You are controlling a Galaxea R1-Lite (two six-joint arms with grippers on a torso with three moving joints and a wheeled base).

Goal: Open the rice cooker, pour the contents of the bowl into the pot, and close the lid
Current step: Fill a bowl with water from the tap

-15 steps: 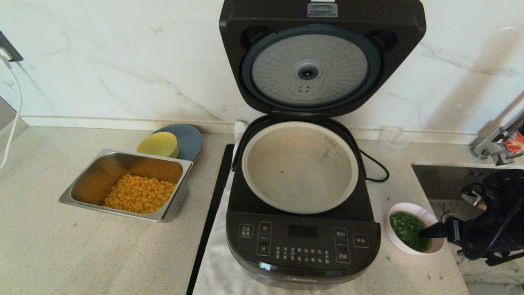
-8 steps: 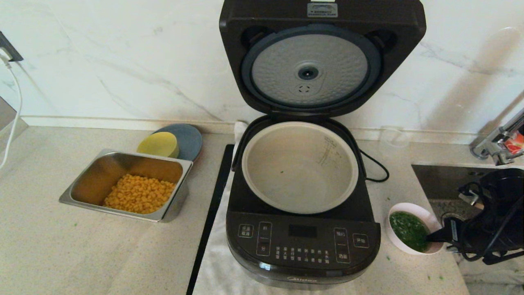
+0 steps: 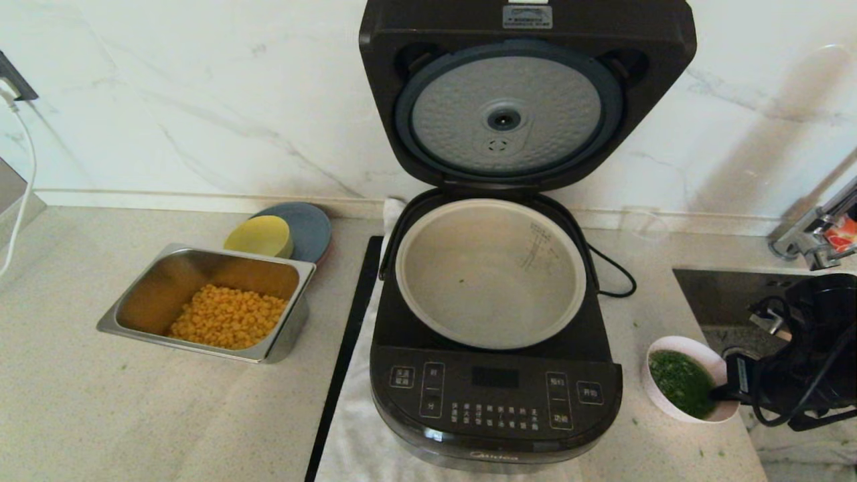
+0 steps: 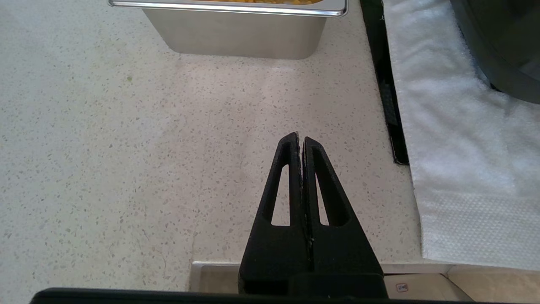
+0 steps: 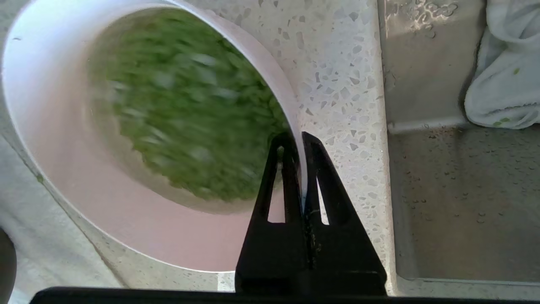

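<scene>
At the counter's right edge, beside the sink: right gripper (image 5: pixel 302 139) pinching the bowl (image 3: pixel 689 380) rim
Chopped greens (image 3: pixel 680 383) sit inside; the rice cooker (image 3: pixel 495 375) stands mid-counter, lid (image 3: pixel 525 94) up, pot (image 3: pixel 490 273) exposed; left gripper (image 4: pixel 300 140) hangs over the front edge, fingers pressed together on nothing

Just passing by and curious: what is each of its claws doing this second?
Left gripper: shut, holding nothing, over the bare counter.
Right gripper: shut on the rim of the bowl of chopped green herbs, one finger inside, one outside.
</scene>
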